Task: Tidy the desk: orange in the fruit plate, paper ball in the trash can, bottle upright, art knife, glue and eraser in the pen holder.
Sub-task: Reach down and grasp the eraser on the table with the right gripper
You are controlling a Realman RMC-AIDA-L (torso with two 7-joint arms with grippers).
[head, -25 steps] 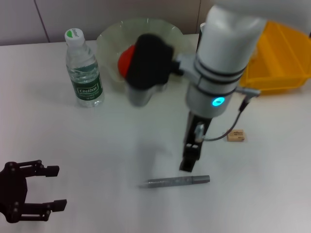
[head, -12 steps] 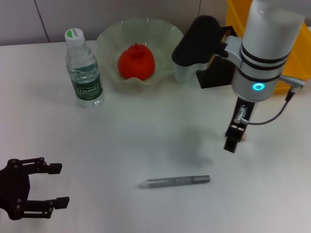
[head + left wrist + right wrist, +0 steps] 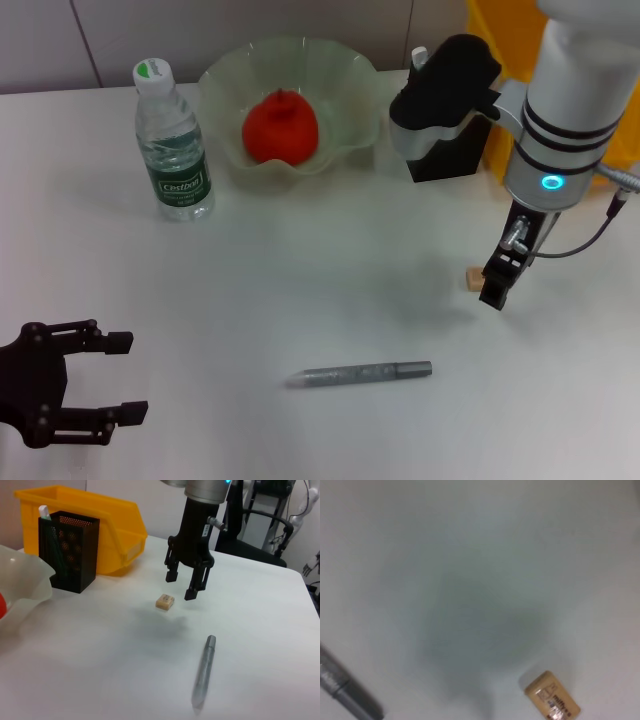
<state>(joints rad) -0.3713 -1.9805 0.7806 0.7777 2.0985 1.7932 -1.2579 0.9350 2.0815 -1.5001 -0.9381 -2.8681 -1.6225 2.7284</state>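
Note:
The tan eraser (image 3: pixel 468 279) lies on the white desk, also in the left wrist view (image 3: pixel 164 601) and the right wrist view (image 3: pixel 552 702). My right gripper (image 3: pixel 495 290) hangs open and empty just beside and above it, seen in the left wrist view (image 3: pixel 181 586). The grey art knife (image 3: pixel 360 375) lies nearer the front (image 3: pixel 203 672). The orange (image 3: pixel 281 126) sits in the fruit plate (image 3: pixel 290 55). The bottle (image 3: pixel 172 145) stands upright. The black pen holder (image 3: pixel 447 150) holds a white glue stick (image 3: pixel 44 513). My left gripper (image 3: pixel 125 376) is open and parked at the front left. No paper ball or trash can shows.
A yellow bin (image 3: pixel 100 515) stands behind the pen holder at the back right (image 3: pixel 490 40). The right arm's body hangs over the pen holder and hides part of it in the head view.
My right arm has swung right, from above the art knife to beside the eraser, uncovering the orange and plate. The left gripper has barely moved.

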